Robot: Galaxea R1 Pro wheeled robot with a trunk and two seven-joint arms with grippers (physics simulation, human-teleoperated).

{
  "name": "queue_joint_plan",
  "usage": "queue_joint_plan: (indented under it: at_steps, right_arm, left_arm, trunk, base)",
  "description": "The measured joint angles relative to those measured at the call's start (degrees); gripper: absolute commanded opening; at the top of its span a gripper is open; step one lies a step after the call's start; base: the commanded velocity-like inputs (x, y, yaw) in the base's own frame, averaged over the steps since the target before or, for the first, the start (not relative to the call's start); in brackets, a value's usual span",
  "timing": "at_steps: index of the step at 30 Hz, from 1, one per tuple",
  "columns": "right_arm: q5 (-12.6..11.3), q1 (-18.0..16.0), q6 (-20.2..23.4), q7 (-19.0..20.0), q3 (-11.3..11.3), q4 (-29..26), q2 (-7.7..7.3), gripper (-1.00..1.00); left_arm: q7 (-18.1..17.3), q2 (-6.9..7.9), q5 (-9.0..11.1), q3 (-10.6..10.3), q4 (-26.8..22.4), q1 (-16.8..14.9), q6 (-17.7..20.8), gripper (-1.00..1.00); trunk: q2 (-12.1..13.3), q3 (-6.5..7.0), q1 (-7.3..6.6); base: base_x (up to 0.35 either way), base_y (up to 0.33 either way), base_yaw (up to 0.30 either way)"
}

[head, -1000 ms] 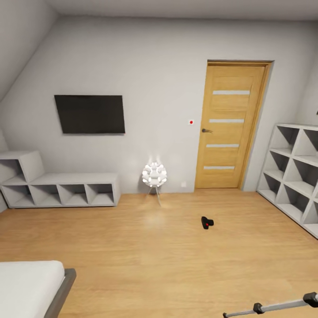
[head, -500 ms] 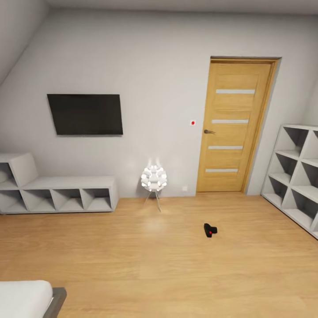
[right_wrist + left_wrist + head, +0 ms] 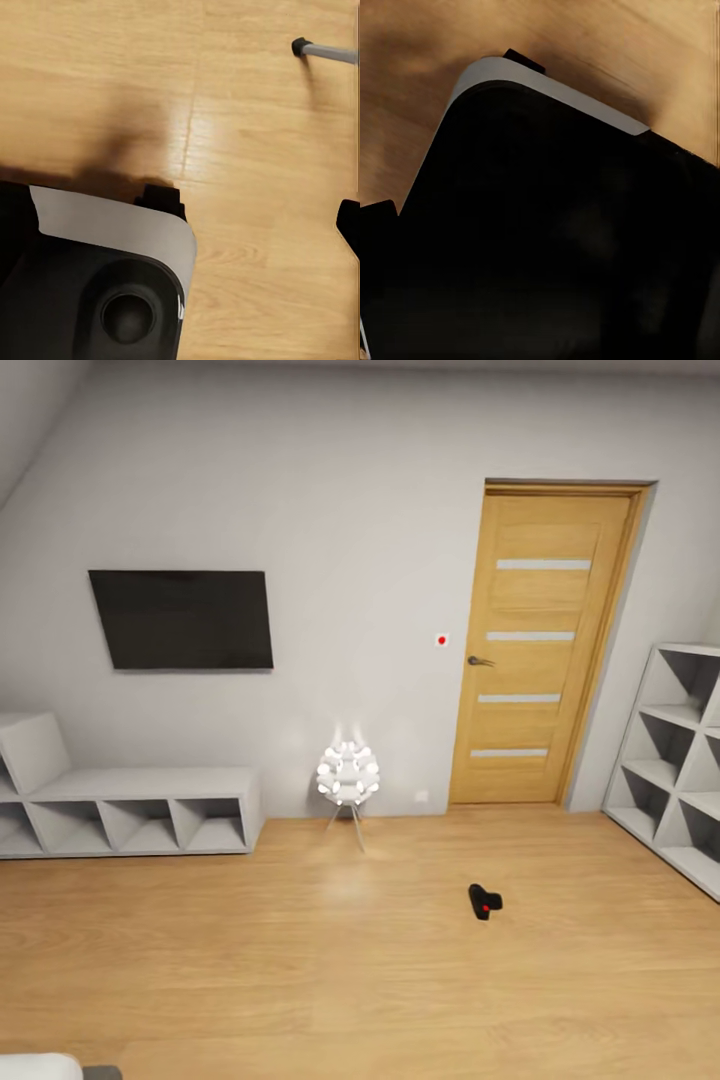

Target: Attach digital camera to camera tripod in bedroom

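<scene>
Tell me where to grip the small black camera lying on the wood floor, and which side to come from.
Grip the small black camera with the red button across its narrow body, coming straight down from above. It lies alone on the light wood floor, in front of the wooden door, so nothing blocks a top approach. Its finer shape is too small to tell; check up close.
</scene>
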Motion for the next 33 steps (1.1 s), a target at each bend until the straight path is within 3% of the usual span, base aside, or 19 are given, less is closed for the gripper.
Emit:
queue_joint_plan:
  at_steps: [33]
  right_arm:
    - [0.6,-0.02,-0.04,0.0,0.08,0.0,-0.1,1.0]
  left_arm:
    - [0.0,-0.04,-0.05,-0.01,0.0,0.0,0.02,1.0]
  trunk:
    - [0.0,0.0,0.0]
  base:
    - [0.331,0.042,0.0]
